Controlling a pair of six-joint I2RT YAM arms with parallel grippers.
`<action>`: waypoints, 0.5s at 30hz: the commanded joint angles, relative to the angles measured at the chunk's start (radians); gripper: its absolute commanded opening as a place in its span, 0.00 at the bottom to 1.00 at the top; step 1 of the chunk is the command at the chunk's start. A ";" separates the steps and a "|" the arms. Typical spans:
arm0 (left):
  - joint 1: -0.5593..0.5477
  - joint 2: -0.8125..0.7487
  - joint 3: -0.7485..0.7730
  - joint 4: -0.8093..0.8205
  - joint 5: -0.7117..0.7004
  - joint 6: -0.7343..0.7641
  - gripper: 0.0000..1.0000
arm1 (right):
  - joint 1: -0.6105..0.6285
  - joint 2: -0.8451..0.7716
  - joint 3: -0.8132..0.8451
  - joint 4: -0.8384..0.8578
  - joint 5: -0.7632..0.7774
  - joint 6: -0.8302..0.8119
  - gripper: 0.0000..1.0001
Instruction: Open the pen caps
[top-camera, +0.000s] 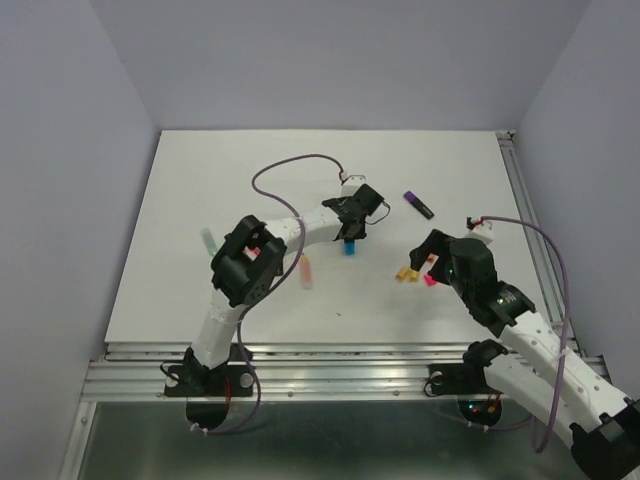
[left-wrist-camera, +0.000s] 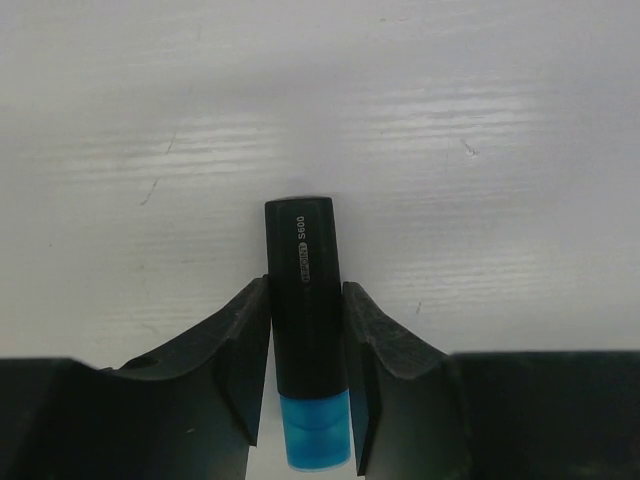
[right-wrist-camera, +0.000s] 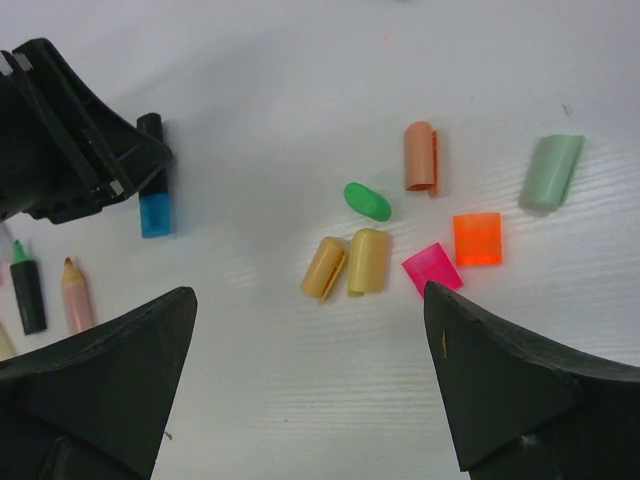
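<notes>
Black barrel is held in the left gripper, blue cap on at its end. Right gripper is spread wide, right of barrel. Cap could be missed: little is exposed.

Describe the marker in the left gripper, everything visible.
The marker has a black, faceted plastic barrel with small white print reading S600 and a translucent blue cap, on, at the palm end. The left gripper clamps the barrel, a finger on each side; the blunt end points out over the white table.
</notes>
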 joint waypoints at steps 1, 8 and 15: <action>-0.009 -0.283 -0.187 0.148 -0.071 -0.136 0.00 | -0.006 -0.062 -0.043 0.180 -0.209 -0.104 1.00; -0.044 -0.664 -0.536 0.277 -0.166 -0.338 0.00 | 0.024 0.063 -0.041 0.420 -0.814 -0.148 1.00; -0.114 -0.807 -0.644 0.211 -0.237 -0.587 0.00 | 0.185 0.207 0.024 0.557 -0.705 -0.139 1.00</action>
